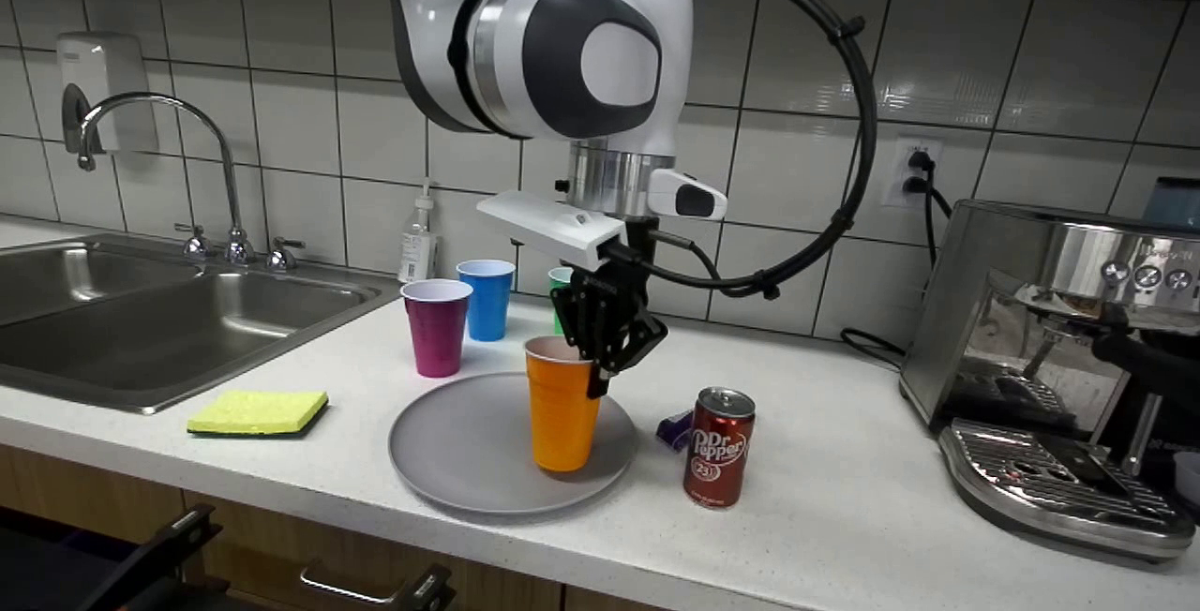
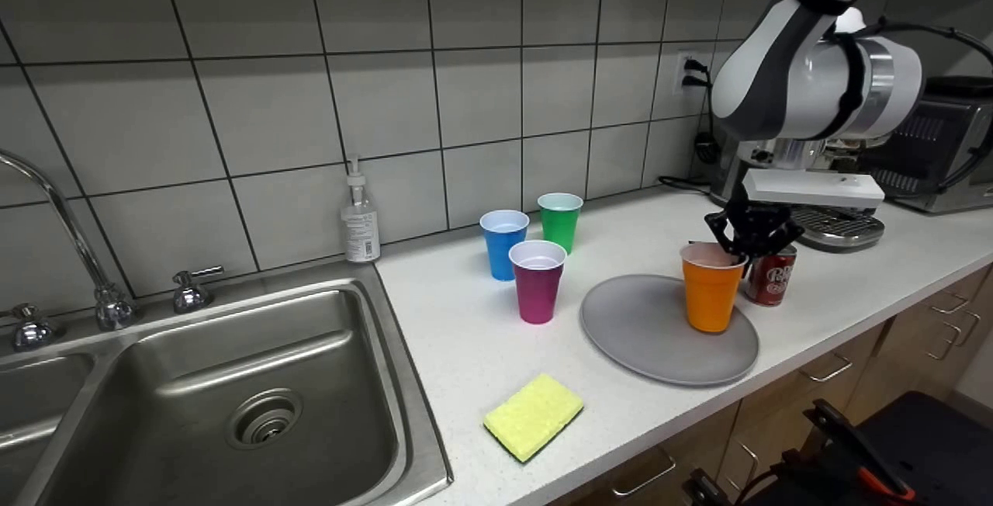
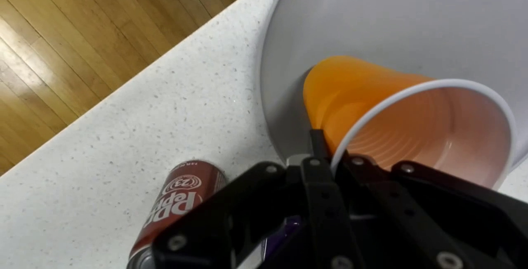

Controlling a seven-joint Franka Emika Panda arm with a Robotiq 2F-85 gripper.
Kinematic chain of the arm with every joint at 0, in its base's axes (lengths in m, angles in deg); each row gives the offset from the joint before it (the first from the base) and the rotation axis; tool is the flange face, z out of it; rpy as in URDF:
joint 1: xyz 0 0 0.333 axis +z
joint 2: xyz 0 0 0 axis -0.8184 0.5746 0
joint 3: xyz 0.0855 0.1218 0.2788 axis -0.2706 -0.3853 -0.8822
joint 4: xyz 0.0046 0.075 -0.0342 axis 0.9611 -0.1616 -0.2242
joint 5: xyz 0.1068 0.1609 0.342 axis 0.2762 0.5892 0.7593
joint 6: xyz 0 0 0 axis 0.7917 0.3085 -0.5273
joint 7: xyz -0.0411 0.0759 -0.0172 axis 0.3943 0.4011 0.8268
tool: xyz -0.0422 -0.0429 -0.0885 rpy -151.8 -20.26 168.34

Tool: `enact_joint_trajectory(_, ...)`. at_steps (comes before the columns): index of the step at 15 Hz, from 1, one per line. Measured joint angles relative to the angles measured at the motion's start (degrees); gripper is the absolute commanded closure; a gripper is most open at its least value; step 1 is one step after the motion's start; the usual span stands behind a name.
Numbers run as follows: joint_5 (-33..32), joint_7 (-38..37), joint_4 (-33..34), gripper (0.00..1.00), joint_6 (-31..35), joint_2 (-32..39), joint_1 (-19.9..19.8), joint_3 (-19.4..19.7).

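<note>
Wrist view: the claw (image 3: 336, 159) is clamped on the rim of the orange cup (image 3: 406, 116), upright on the gray plate (image 3: 371, 17) near the front edge of the surface (image 3: 185, 95). The step in hand seems a rim grip; any next move calls for avoiding the soda can (image 3: 177, 207), with more room toward the back edge.

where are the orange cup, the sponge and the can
Orange cup (image 1: 562, 412), in an exterior view: outer side wall.
Sponge (image 2: 534, 416), in an exterior view: yellow top.
Can (image 3: 177, 204), in the wrist view: printed side.
</note>
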Motion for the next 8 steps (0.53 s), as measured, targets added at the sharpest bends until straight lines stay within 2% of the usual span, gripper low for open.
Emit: enact_joint_trajectory(8,0.0,0.0,-0.7,0.99,0.4,0.0,0.0,0.0)
